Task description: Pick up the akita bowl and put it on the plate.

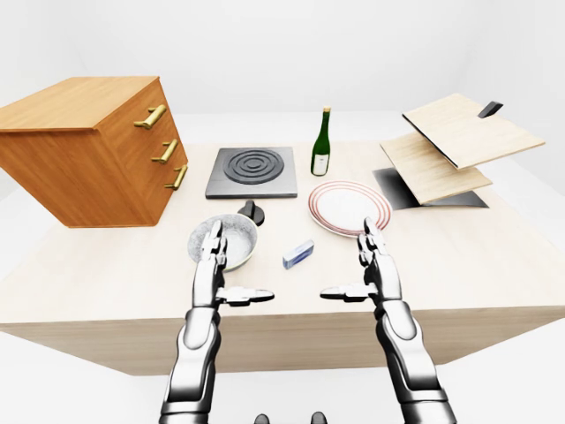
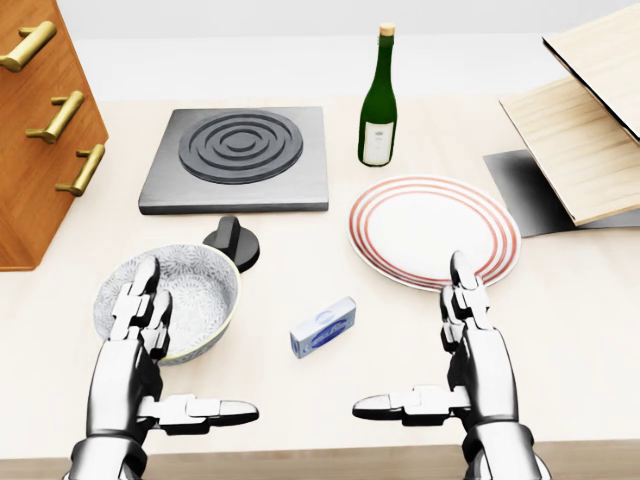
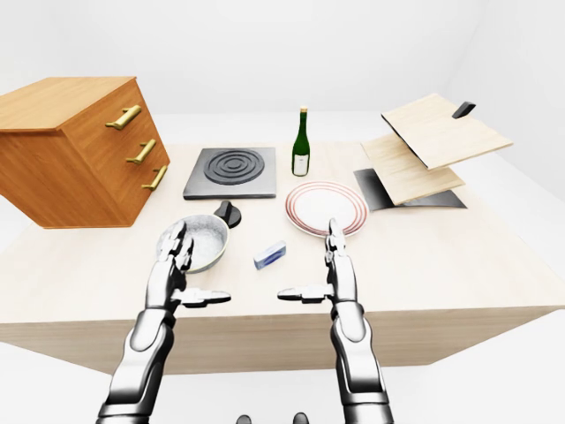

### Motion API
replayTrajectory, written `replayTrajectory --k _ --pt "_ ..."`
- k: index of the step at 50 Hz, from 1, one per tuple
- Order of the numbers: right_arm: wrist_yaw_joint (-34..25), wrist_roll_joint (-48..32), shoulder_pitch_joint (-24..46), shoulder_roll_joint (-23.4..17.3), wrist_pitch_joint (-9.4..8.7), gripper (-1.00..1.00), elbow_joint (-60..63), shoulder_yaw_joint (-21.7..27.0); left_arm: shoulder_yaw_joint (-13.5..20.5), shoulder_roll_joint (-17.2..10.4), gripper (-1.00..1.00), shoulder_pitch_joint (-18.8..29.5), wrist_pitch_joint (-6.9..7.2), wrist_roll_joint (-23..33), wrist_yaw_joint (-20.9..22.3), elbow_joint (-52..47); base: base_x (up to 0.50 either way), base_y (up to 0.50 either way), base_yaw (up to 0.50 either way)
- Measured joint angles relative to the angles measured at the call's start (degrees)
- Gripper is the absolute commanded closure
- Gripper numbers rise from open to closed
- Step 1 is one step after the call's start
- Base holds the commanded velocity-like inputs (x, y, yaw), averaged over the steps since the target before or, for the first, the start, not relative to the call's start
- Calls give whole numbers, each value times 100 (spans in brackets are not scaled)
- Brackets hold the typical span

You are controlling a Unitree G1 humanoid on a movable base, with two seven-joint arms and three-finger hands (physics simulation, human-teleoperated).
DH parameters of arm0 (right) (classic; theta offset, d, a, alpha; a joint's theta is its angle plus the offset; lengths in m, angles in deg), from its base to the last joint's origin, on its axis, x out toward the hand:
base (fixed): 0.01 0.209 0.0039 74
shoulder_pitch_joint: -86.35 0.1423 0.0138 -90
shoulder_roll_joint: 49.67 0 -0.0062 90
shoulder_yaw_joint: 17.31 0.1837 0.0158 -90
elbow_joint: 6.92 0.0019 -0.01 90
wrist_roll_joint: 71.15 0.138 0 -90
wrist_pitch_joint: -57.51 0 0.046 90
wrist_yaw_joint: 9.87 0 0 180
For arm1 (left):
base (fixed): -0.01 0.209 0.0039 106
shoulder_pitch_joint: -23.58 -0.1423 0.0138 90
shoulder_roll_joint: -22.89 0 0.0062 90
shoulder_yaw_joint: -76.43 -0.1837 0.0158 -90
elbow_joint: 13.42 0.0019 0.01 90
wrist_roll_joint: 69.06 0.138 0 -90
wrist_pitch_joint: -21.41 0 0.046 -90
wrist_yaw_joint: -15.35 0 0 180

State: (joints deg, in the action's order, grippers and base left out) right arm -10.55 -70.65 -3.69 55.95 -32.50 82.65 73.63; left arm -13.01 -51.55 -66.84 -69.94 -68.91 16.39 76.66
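1. The left hand [image 2: 130, 345] is spread wide and holds nothing. Its fingers are straight and its thumb sticks out sideways toward the other hand, which looks like a ready pose rather than a grasp.
2. The bowl [image 2: 205, 290] sits on the table [image 2: 570, 330] just beyond the left hand's fingertips. In the head view the fingers overlap its near rim, but I cannot tell whether they touch it. Being this close, the left hand seems the likely one to take it.
3. The right hand [image 2: 478, 345] mirrors it, wide and empty. The plate [image 2: 400, 225] lies just past its fingertips with nothing on it, so the landing spot is free.
4. A small box [image 2: 323, 327] lies between the two hands, beyond the thumbs, and a black knob [image 2: 235, 240] stands just past the bowl. The box is near the way from bowl to plate, so the carry probably has to pass above it.
5. The pick-up has not begun; the fingers must first close on the bowl's rim.
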Motion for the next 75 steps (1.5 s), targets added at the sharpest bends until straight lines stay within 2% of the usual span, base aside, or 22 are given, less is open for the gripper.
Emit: replayTrajectory --k 11,15,16,17,18,19,20,22,23,26,29,32,34,37,41,48,59,75 --pt "-63 56 -23 -41 0 -100 -57 89 57 -40 -96 -70 -259 71 125 46 0 0 0" --pt "-65 63 -38 -51 -56 -100 18 108 71 -49 -96 -83 -278 94 138 -4 0 0 0" --pt "-64 71 -50 -56 -124 -100 136 116 84 -52 -95 -84 -208 88 135 -118 0 0 0" --pt "-65 87 -57 -62 -231 -100 318 125 112 -54 -96 -71 -51 51 127 -312 0 0 0" --pt "-72 108 -47 -80 -426 -100 590 139 178 -59 -96 -27 235 -56 96 -612 0 0 0" --pt "-78 134 -15 -104 -499 -100 883 161 283 -79 -95 80 579 -210 27 -949 0 0 0" --pt "-77 193 64 -133 -499 -100 1210 212 442 -126 -95 258 635 -476 -114 -1173 0 0 0" --pt "-14 340 469 -304 -499 -100 1838 369 962 -365 -95 804 635 -1178 -716 -1757 0 0 0" --pt "41 430 765 -413 -499 -100 2162 461 1224 -577 -96 1148 635 -1519 -1062 -2037 0 0 0" --pt "331 857 1595 -744 -499 -100 3153 747 1784 -1387 -95 1949 634 -2513 -2096 -2727 0 0 0" --pt "773 1416 2091 -1094 -499 -100 3918 935 2104 -2138 -95 2335 635 -3508 -3020 -3309 0 0 0" --pt "1216 1948 2387 -1416 -499 -100 4478 1032 2276 -2723 -96 2572 634 -4520 -3103 -3722 0 0 0" --pt "1469 2254 2546 -1603 -499 -100 4766 1071 2326 -3011 -96 2694 634 -5150 -3103 -3909 0 0 0" --pt "1781 2651 2722 -1814 -499 -100 5102 1119 2384 -3325 -95 2823 634 -5907 -3103 -4133 6 0 0" --pt "2135 3150 2842 -2016 -499 -100 5429 1188 2457 -3623 -96 2933 635 -6633 -3104 -4377 48 -2 0" --pt "2539 3715 2956 -2233 -499 -100 5740 1221 2516 -3914 -96 3041 635 -7380 -3104 -4615 50 -2 0" --pt "2807 4031 3045 -2371 -499 -100 5942 1181 2598 -4148 -96 3094 635 -7919 -3104 -4786 50 -2 0" --pt "2543 3505 3103 -1958 -499 -100 6019 999 2656 -4291 -96 3098 635 -8170 -3104 -4849 3 0 7"
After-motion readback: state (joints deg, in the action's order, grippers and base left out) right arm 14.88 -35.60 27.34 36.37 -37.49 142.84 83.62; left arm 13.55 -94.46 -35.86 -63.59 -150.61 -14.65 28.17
